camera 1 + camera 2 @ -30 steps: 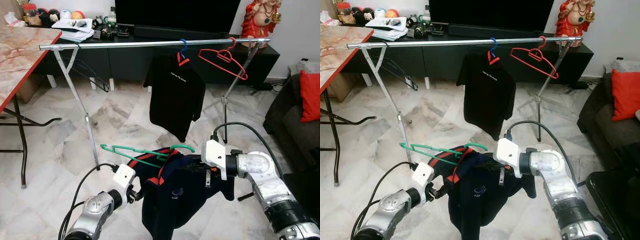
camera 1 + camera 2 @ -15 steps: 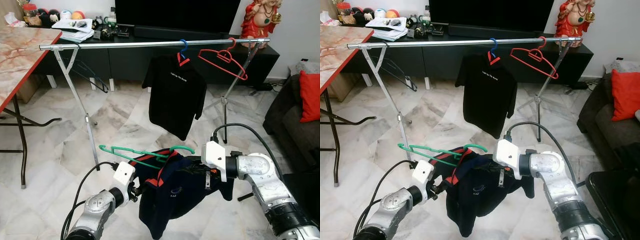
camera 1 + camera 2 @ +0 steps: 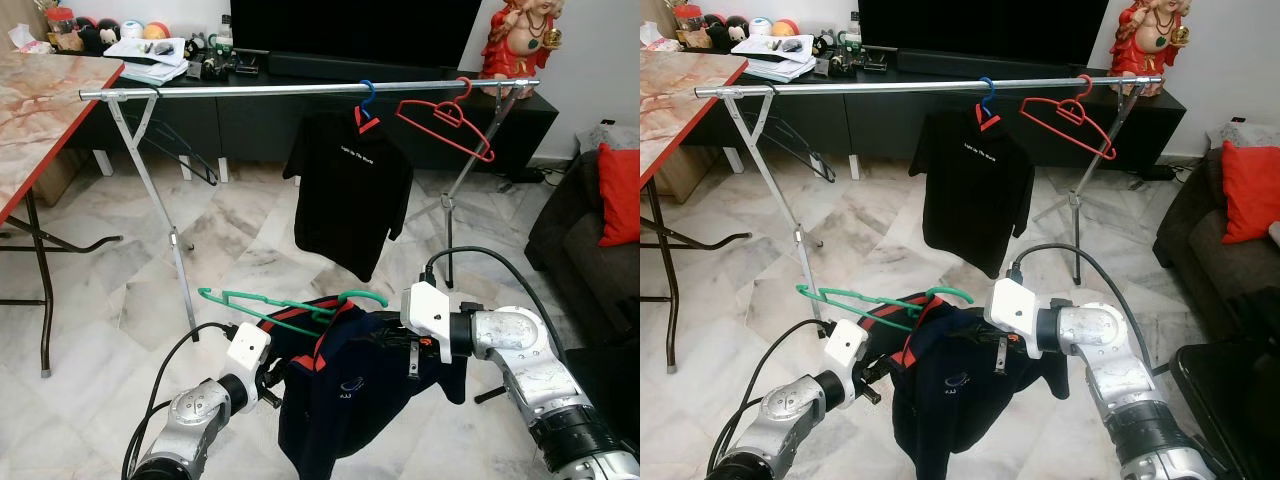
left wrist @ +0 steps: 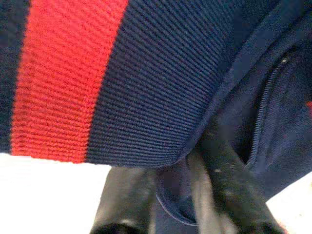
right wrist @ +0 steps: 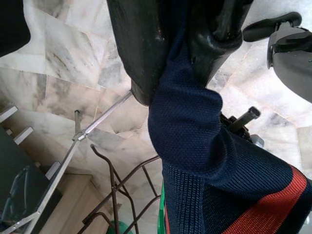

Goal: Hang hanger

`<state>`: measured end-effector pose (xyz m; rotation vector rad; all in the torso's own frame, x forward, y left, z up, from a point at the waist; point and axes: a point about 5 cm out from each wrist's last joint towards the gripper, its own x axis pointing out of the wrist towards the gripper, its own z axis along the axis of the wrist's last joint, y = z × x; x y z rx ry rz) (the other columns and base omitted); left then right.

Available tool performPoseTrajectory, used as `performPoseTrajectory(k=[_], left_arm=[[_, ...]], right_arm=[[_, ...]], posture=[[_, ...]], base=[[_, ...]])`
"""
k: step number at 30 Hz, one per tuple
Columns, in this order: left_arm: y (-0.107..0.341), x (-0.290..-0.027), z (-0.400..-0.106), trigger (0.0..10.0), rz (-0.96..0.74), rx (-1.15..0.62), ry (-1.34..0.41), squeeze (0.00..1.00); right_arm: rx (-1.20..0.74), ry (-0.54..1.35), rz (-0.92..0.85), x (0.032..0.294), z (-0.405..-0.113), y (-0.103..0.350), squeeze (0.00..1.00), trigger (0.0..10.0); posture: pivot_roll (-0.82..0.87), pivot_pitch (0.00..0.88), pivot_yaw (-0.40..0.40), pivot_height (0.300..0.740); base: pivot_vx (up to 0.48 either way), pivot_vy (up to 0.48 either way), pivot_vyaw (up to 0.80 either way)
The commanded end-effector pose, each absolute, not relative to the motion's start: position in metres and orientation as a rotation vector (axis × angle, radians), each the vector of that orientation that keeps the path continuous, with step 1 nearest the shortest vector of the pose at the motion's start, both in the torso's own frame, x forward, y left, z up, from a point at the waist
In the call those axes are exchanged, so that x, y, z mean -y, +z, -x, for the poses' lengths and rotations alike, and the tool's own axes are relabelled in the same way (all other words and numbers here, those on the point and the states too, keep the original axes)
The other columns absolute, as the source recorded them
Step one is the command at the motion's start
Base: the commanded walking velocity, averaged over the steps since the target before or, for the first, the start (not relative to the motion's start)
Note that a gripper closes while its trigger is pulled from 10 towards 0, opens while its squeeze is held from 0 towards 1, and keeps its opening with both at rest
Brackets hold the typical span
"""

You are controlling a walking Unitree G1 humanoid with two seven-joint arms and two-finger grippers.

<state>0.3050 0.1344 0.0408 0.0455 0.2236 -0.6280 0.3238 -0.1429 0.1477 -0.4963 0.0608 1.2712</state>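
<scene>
While the head views take in the whole room — a silver clothes rail [image 3: 300, 88] across the upper half of the frame, a black shirt [image 3: 350, 190] on a blue hanger [image 3: 366, 97] and an empty red hanger [image 3: 447, 118] at its right end — the wrist views close in on fabric. In the left wrist view the left gripper [image 4: 187, 195] has its jaws open at a fold of the navy jacket [image 3: 350, 385], beside a broad red stripe and a zip. In the right wrist view the right gripper [image 5: 183, 53] pinches a bunch of the same knit cloth between its jaws, with marble floor [image 5: 58, 78] beyond. Low in the centre of the head views, the jacket hangs between both arms, dark navy with red trim at the collar, draped on a green hanger [image 3: 290, 303] whose hook curves up at centre right — its thin bar juts out to the left. A marble-topped desk [image 3: 40, 100] sits at upper left.
</scene>
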Motion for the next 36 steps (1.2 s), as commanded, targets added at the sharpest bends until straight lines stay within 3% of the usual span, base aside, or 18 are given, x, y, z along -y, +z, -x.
performPoseTrajectory(k=[1, 19, 30, 36], left_arm=[[0.038, -0.131, -0.304, 0.0, -0.055, -0.236, -0.638, 0.0], [0.027, -0.142, -0.304, 0.0, -0.121, -0.315, -0.536, 0.0], [0.021, -0.15, -0.301, 0.0, -0.136, -0.352, -0.496, 0.0], [0.02, -0.15, -0.301, 0.0, -0.14, -0.359, -0.496, 0.0]], right_arm=[[-0.051, 1.264, 0.511, 0.142, -0.326, 0.151, 0.0, 0.0], [-0.043, 1.181, 0.524, 0.148, -0.332, 0.153, 0.0, 0.0], [-0.062, 1.158, 0.199, 0.19, -0.322, 0.154, 0.0, 0.0], [-0.143, 1.197, 0.155, 0.21, -0.31, 0.144, 0.0, 0.0]], posture=[[0.0, 0.084, -0.113, 0.74], [0.0, 0.096, -0.114, 0.74], [0.0, 0.102, -0.112, 0.74], [-0.01, 0.105, -0.111, 0.74]], base=[[0.0, 0.0, 0.0], [0.0, 0.0, 0.0], [0.0, 0.0, 0.0], [0.0, 0.0, 0.0]])
